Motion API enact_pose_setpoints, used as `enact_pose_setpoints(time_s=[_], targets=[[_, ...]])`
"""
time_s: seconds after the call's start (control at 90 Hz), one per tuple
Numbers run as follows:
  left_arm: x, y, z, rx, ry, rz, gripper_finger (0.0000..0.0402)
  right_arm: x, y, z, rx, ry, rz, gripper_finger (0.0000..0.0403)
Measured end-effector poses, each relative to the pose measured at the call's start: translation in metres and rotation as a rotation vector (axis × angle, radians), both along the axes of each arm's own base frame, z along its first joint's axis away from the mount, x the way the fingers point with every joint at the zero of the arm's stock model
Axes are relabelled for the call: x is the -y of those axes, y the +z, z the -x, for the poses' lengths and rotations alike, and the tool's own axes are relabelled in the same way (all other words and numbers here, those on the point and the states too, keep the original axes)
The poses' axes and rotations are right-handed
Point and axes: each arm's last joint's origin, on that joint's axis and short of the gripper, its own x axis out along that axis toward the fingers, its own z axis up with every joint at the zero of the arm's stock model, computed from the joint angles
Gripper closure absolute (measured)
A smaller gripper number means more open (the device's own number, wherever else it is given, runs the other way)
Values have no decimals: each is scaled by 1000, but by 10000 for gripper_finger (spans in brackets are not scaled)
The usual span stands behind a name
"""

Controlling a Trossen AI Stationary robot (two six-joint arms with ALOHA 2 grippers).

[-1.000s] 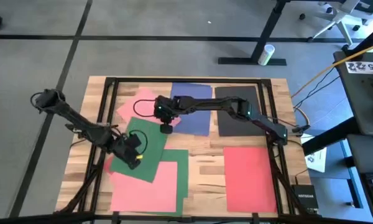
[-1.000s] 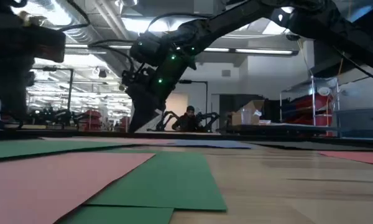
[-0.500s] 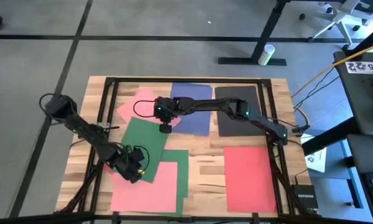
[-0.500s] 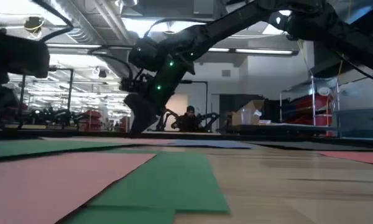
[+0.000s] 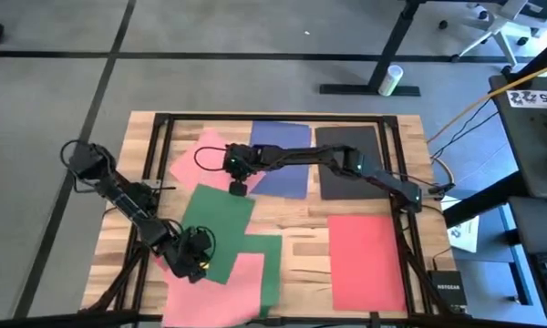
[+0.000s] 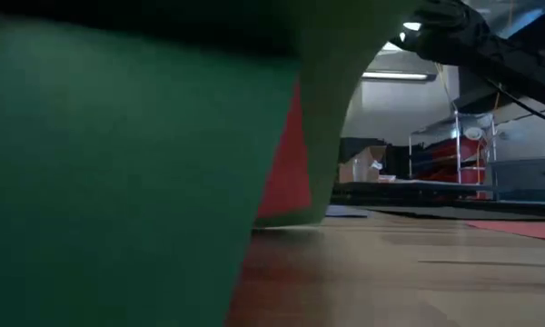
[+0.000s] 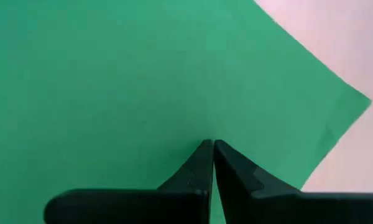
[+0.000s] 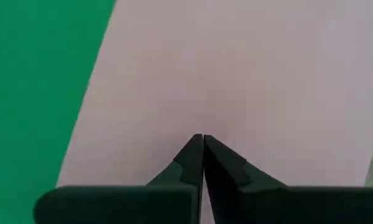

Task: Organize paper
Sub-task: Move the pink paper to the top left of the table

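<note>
Both grippers were pressed shut: the left gripper (image 5: 196, 260) was set on a green sheet (image 5: 221, 223) near the table's (image 5: 301, 251) front, the right gripper (image 5: 239, 187) on a pink sheet (image 5: 201, 157) farther back.

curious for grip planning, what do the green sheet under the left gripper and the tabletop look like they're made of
The green sheet looks like thin matte construction paper: flat, even colour, no shine, a crisp corner. The tabletop looks like pale wood, likely butcher-block, judging by its streaky plank-like grain. The left gripper points at the sheet with its fingers closed.
</note>
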Motion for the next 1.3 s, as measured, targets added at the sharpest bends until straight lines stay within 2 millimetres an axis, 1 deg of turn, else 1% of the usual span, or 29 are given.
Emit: enact_pose_setpoints(time_s=[0.211, 0.356, 0.456, 0.556, 0.656, 0.789, 0.878, 0.967, 1.056, 1.178, 1.3], targets=[[0, 0, 1, 0, -2, -3, 401, 5, 1, -1, 34, -85, -37, 403], [0, 0, 1, -3, -2, -5, 401, 5, 2, -2, 35, -88, -19, 403], [0, 0, 1, -4, -4, -6, 401, 4, 14, -7, 71, -57, -13, 403], [0, -1, 1, -4, -10, -9, 401, 0, 31, -15, 172, 15, -30, 403], [0, -1, 1, -4, -11, -10, 401, -2, 37, -20, 257, 81, -74, 403], [0, -1, 1, -5, -11, -10, 401, -2, 34, -24, 302, 99, -80, 403], [0, -1, 1, -5, -11, -9, 401, -1, 25, -25, 285, 96, -83, 403], [0, -1, 1, -6, -11, -10, 401, 0, 12, -25, 249, 76, -77, 403], [0, -1, 1, -6, -11, -10, 401, 2, 4, -23, 213, 46, -63, 403], [0, -1, 1, -5, -19, -14, 401, 6, -3, -20, 165, -25, -53, 403], [0, -1, 1, -7, -23, -11, 401, 15, -9, -17, 132, -96, -58, 403]])
